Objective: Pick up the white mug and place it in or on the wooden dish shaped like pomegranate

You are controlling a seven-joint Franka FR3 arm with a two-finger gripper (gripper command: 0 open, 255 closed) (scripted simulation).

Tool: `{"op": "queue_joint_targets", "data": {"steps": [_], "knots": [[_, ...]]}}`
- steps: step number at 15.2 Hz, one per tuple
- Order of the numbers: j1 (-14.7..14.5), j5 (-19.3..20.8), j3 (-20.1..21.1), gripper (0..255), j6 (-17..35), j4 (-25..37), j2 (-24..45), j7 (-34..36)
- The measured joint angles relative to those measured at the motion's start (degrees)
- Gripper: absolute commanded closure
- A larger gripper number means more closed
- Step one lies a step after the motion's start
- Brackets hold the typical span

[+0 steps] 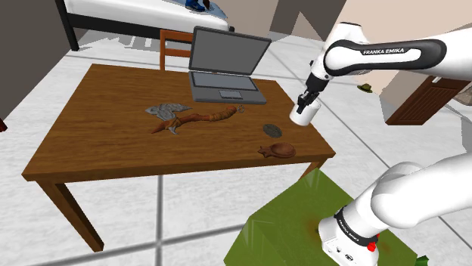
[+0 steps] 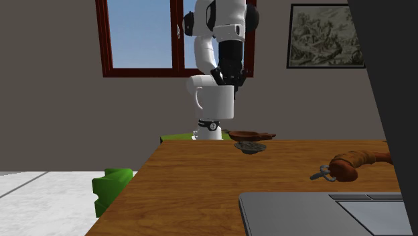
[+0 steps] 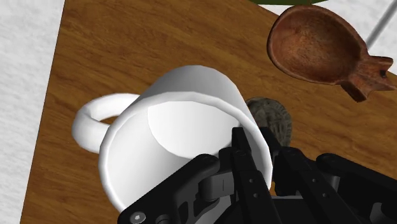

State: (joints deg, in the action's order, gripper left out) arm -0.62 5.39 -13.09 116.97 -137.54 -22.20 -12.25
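Shoulder view: I see the hand (image 1: pixel 305 103) pinching the white mug (image 1: pixel 302 115) by its rim, lifted clear of the desk (image 1: pixel 91 136) near the edge at that view's right. The wooden dish (image 1: pixel 278 150) lies at the near right corner, just beside a small grey disc (image 1: pixel 269 130). Second exterior view: the mug hangs upright, handle toward that view's left, with the dish lower down by the desk's far edge. Wrist view: one finger sits inside the mug and the other outside, the wall clamped between them, and the dish lies apart from the mug.
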Motion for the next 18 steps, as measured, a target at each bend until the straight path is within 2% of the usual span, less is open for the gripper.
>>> {"op": "queue_joint_targets", "data": {"steps": [9, 11, 18], "knots": [[-4.9, -3.4, 10.0, 255, -2.8, -6.6, -9.0, 12.8], [-6.4, -4.8, 12.6, 255, -3.9, -6.3, -9.8, 16.0], [-7.3, -5.6, 14.1, 255, 1.1, -10.6, -9.0, 17.9]]}}
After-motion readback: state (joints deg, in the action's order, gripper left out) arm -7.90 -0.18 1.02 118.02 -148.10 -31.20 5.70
